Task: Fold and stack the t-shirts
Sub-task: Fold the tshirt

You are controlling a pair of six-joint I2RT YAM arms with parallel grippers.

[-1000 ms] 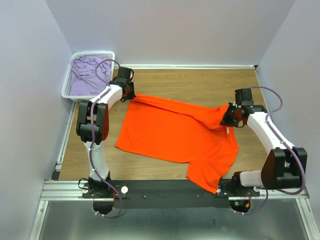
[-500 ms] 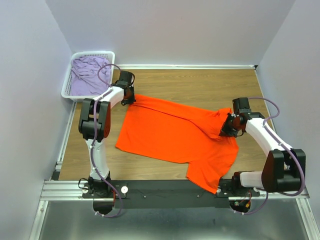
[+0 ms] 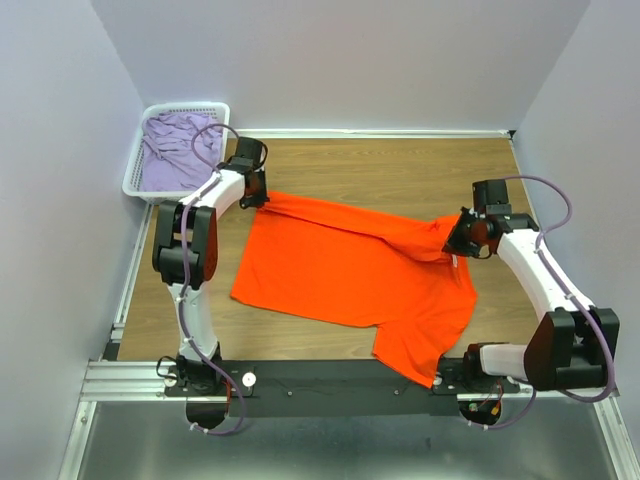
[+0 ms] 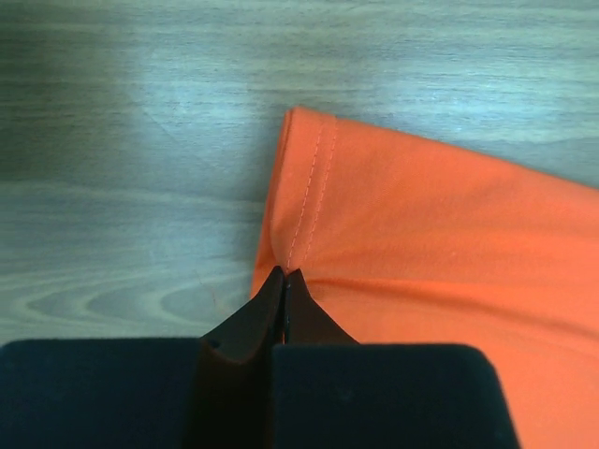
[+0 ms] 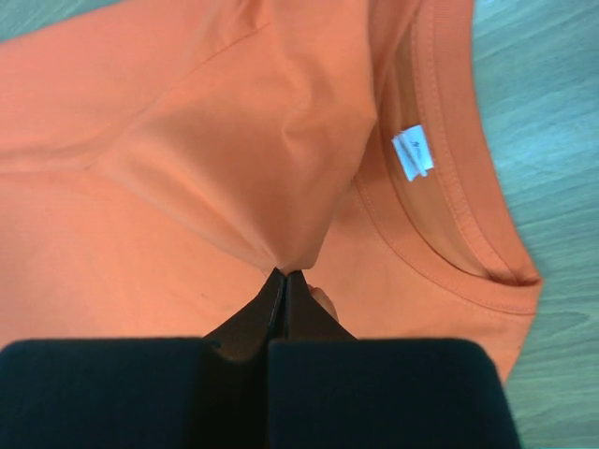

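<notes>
The orange t-shirt (image 3: 350, 265) is lying spread out on the wooden table (image 3: 400, 165). One sleeve is reaching down close to the arm bases. Most of the cloth is lying nearer than both claws.

A bit further back, on the right, the right claw (image 3: 456, 240) is pinching a fold of orange cloth just beside the round neck. Its tips are pressing together on the cloth, which is rising in a little peak there.

Further back, on the left, the left claw (image 3: 262, 197) is pinching the stitched hem near a corner, with its tips squeezing tight.

The shirt's long side is running from one claw to the other. So I think both claws are about to open, letting go of this far edge.

Farthest away, the lilac t-shirt (image 3: 175, 150) is sitting crumpled in the white basket (image 3: 186, 105), well apart from both claws.
</notes>
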